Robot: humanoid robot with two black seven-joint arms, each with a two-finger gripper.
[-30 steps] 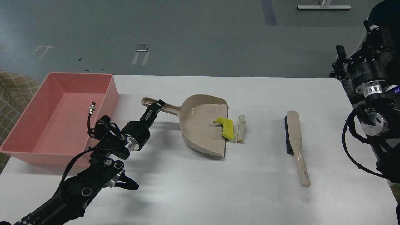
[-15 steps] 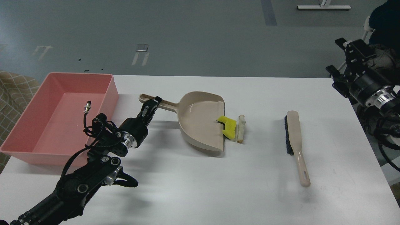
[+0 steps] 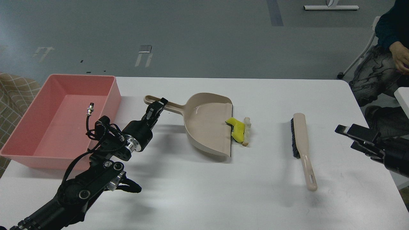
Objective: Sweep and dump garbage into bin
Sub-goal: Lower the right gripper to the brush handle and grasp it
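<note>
Left gripper [image 3: 158, 105] jaws pinching the dustpan [image 3: 207, 123] handle; right gripper [image 3: 346, 136] jaws spread, empty, beside the brush [image 3: 302, 147].

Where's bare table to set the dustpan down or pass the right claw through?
Free: the near strip below the dustpan and brush, and the gap between brush and bread slice. Crowded: the dustpan lip, where the sponge and slice sit, and between bin and left claw.
</note>
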